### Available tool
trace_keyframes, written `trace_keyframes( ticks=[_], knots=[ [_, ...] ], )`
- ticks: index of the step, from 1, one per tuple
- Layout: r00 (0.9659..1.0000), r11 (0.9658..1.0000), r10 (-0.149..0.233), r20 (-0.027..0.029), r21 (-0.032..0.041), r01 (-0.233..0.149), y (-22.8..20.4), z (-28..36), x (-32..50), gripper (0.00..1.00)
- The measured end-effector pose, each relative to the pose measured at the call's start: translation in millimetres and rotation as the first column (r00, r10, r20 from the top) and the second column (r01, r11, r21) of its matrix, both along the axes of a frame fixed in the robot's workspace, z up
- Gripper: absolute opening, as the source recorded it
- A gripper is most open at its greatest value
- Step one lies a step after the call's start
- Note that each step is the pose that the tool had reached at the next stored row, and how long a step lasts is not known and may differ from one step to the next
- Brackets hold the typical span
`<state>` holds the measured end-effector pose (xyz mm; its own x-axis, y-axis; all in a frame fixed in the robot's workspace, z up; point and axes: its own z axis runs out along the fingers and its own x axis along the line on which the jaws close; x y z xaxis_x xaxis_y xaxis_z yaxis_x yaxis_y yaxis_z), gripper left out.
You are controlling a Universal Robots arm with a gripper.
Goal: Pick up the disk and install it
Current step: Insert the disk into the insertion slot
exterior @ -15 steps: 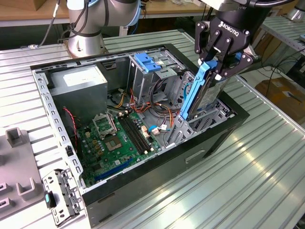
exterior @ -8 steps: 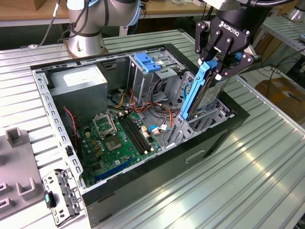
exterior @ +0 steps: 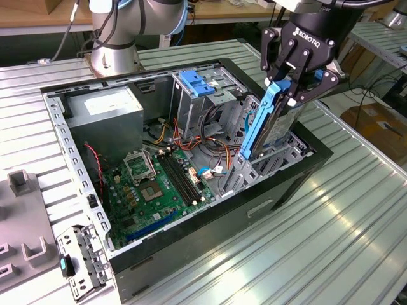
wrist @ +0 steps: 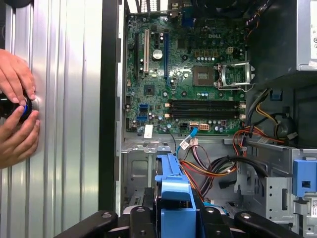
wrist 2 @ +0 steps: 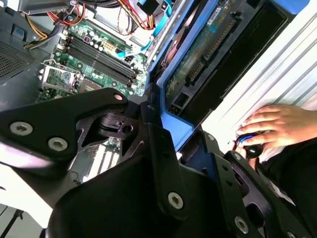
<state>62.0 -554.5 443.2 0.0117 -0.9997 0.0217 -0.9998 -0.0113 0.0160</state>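
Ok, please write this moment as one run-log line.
gripper: opening on disk | disk: tilted, lower end at bay of case | state: not seated yet

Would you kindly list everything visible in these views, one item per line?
computer case: one, black, open, on the table.
table: one, ribbed silver metal, beneath the case.
motherboard: one, green, on the case floor.
power supply: one, grey, case corner.
tab: one, blue, atop the metal cage.
cables: several, multicoloured, beside the motherboard.
disk: one, blue rails, on edge in the case, in the tool.
hands: two, on the table beside the case.
tool: one, black, opening on the disk.
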Motion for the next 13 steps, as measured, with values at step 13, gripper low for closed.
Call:
trace_keyframes(
  ticks=[13],
  knots=[
    [1.0000, 1.0000, -0.001, -0.0001, -0.0009, 0.001, -1.4, 1.5, 0.6, 0.37]
  ],
)
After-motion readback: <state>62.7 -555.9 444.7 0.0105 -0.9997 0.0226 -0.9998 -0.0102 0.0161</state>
